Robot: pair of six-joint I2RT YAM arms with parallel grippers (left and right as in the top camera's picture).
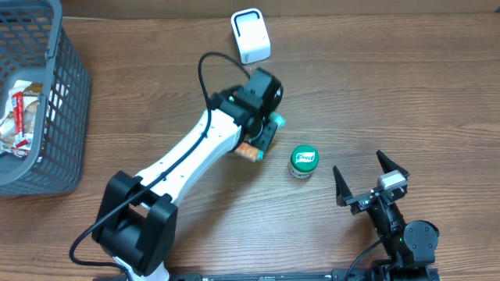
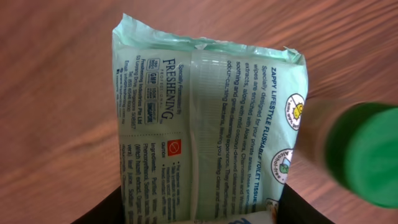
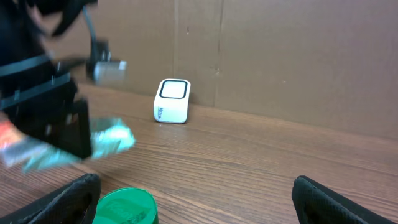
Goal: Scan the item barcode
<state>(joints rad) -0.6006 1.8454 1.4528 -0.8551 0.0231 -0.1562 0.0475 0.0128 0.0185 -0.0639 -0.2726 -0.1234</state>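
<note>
- The left tool (image 1: 262,133) is clamped on a pale green pack of flushable wipes (image 2: 205,118) near the middle of the worktop (image 1: 406,86). The pack is in front of the white scanner (image 1: 250,35) but well apart from it, and near a green-lidded jar (image 1: 303,160).
- From overhead, the white arm covers most of the pack; only a teal corner and an orange edge show.
- In the left wrist view, the pack's lower end is cut off by the frame and by the tool's dark fingers (image 2: 106,214). Much of the small print is too fine to read, and the jar is a green blur at the right edge.
- In the right wrist view, the left arm and the pack are smeared, and the bottom edge crops the jar.
- The right tool (image 1: 359,164) has its jaws wide apart and holds nothing.
- A grey basket (image 1: 66,101) is cropped at the left edge; the number of snack packets (image 1: 19,117) inside cannot be told.
- Count: two arms, one scanner, one jar, one pack of wipes, one basket.
</note>
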